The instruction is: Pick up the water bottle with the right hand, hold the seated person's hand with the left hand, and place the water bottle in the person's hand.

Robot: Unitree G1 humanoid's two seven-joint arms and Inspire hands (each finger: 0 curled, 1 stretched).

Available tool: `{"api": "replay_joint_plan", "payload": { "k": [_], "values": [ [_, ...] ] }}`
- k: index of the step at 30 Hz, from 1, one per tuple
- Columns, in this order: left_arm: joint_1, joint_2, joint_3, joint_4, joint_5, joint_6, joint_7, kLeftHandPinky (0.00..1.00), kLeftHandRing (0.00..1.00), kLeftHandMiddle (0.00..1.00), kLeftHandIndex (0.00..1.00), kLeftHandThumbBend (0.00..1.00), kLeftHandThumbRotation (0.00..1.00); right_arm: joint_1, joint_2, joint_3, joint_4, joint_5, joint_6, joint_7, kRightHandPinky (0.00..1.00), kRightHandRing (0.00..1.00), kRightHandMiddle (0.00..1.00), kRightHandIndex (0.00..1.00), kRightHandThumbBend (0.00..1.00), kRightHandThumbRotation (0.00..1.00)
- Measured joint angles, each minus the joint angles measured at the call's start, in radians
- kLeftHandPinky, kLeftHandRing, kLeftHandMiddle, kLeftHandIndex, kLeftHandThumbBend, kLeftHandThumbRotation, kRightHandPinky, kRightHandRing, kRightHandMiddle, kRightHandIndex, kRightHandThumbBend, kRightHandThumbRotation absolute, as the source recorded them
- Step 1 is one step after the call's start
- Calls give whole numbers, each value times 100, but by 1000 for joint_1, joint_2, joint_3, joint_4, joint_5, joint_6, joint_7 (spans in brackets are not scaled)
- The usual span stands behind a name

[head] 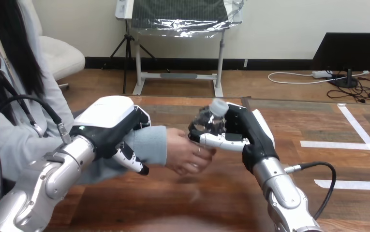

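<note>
The right hand (pixel 248 133) has its fingers wrapped round the water bottle (pixel 212 118), just above the person's hand (pixel 187 155), while the left hand (pixel 112 125) curls round the person's wrist. Best to lower the bottle into the palm and loosen only once it rests there

Person's hand (pixel 186 155) close below water bottle (pixel 211 119), table (pixel 294 123) bare to the right

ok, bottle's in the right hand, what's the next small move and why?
Probably ease the right hand down so the water bottle settles into the person's hand. The bottle is gripped just above that hand, and the left hand has fingers curled over the person's forearm, so the receiving hand looks steadied.
</note>
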Motion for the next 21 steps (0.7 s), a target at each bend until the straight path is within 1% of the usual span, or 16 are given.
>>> {"api": "replay_joint_plan", "payload": {
  "k": [6,7,9,13,16,21],
  "values": [
    [-4,0,10,-10,-2,3,-13,57,63,69,74,99,22,-13,-1,3,0,-12,0,-1,70,73,74,75,88,17],
    [-5,0,12,-12,-3,3,-15,61,67,73,78,100,24,-16,-1,4,0,-13,0,-1,73,75,76,77,87,20],
    [-5,0,16,-16,-4,3,-20,63,69,75,80,100,25,-20,-1,7,0,-16,0,-1,75,76,77,79,87,23],
    [-6,0,22,-25,-6,3,-24,69,74,79,84,100,28,-30,0,17,0,-27,0,-1,77,78,78,81,87,28],
    [-6,1,24,-30,-6,3,-24,75,78,83,88,100,32,-37,0,23,0,-33,0,-1,78,79,79,83,88,35],
    [-6,3,24,-35,-2,3,-24,81,84,87,92,100,36,-44,-1,27,0,-47,0,-4,77,81,80,86,91,43]
  ]
}}
